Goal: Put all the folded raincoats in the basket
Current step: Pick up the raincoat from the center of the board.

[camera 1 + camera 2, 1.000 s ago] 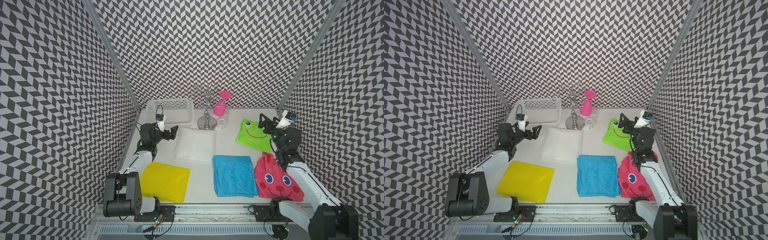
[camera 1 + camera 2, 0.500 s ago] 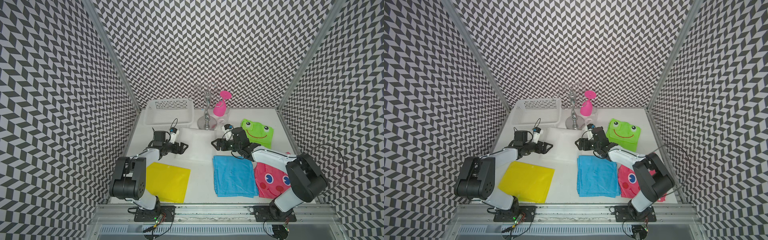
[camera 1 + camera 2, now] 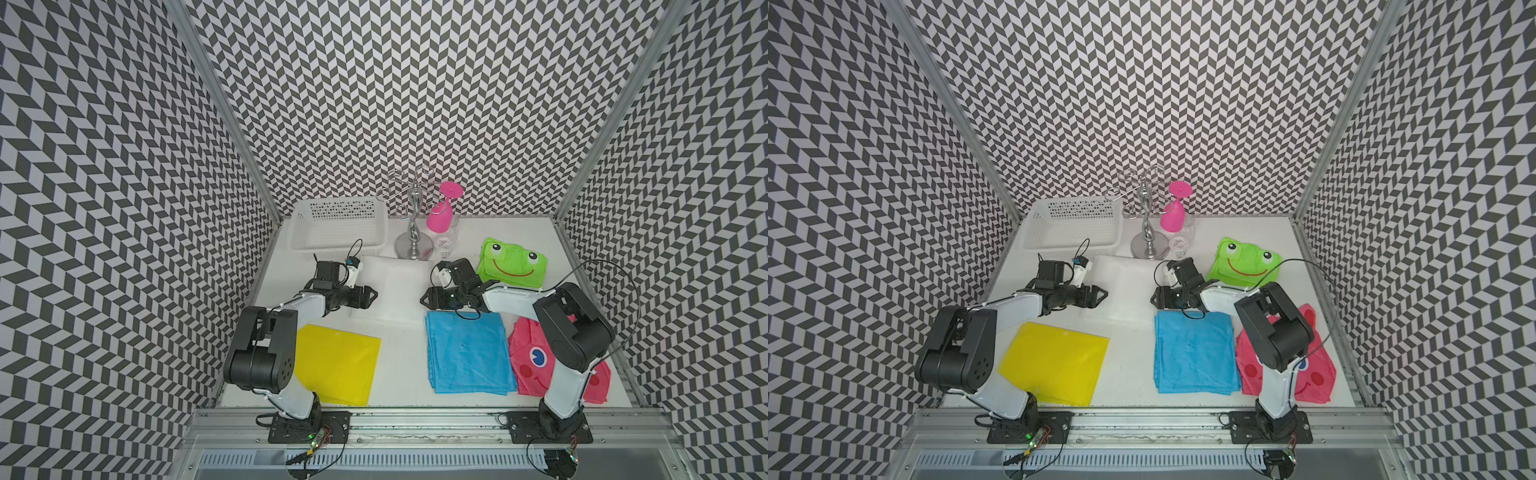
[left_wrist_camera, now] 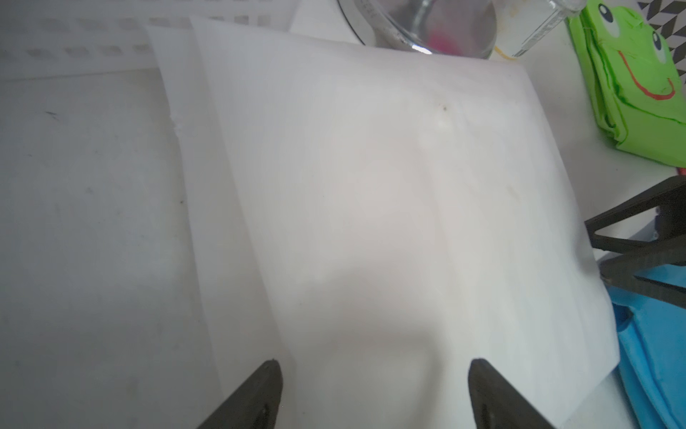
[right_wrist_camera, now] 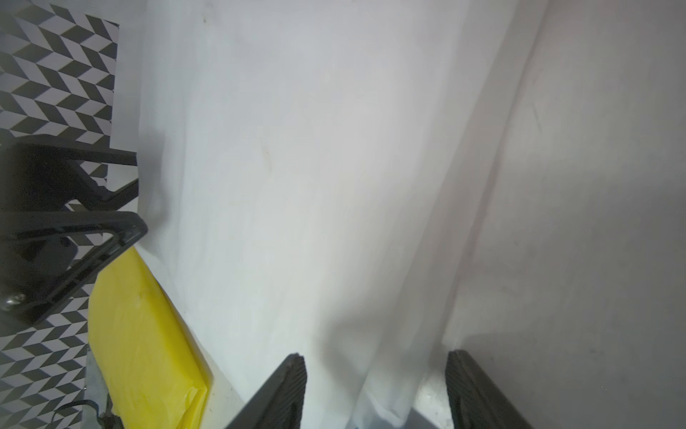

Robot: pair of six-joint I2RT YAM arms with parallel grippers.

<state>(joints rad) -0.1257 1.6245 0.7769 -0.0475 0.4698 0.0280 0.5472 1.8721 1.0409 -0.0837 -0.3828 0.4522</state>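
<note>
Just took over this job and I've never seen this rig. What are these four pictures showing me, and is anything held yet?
Two robot arms are bolted at the near edge of the table, each ending in a two-fingered claw. The two wide pictures come from two overhead cameras; the two close-ups come from wrist cameras looking out between each claw's fingers. The left claw and right claw sit open at opposite edges of the white folded raincoat; nothing is gripped yet. Behind it stands the white basket, empty. Elsewhere lie a yellow raincoat, a blue cloth, a green frog raincoat and a pink raincoat, plus a metal glass rack holding a pink wine glass.
</note>
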